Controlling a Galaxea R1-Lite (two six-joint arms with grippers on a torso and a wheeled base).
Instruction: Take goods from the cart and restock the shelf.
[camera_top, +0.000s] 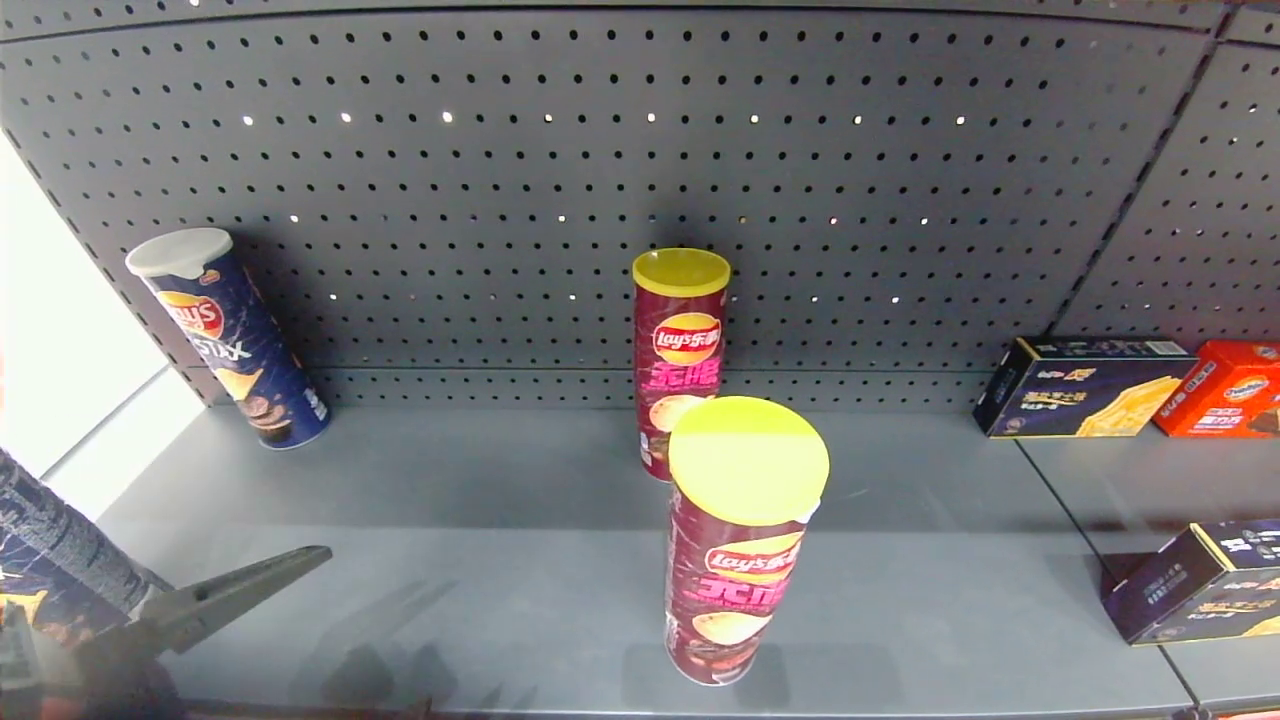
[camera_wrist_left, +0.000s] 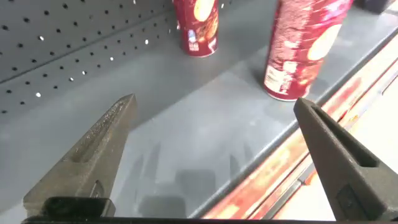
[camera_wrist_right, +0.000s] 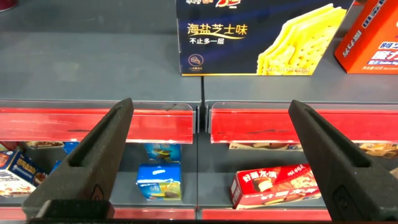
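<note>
Front maroon can (camera_top: 735, 560) (yellow lid) upright on shelf (camera_top: 450, 570); left fingers (camera_top: 240, 585) spread.

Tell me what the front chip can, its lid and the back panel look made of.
Front chip can: probably a cardboard tube with glossy printed wrap, slight sheen. Its lid: yellow plastic, seemingly, smooth with thin rim. Back panel: likely grey painted sheet metal, evenly punched holes.

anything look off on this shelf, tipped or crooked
Nothing clearly wrong. The blue chip can at the left of the shelf looks slanted, but the pegboard edge beside it slants alike, so it is probably the camera angle. The rear red chip can and front red chip can stand upright, lids on.
</note>
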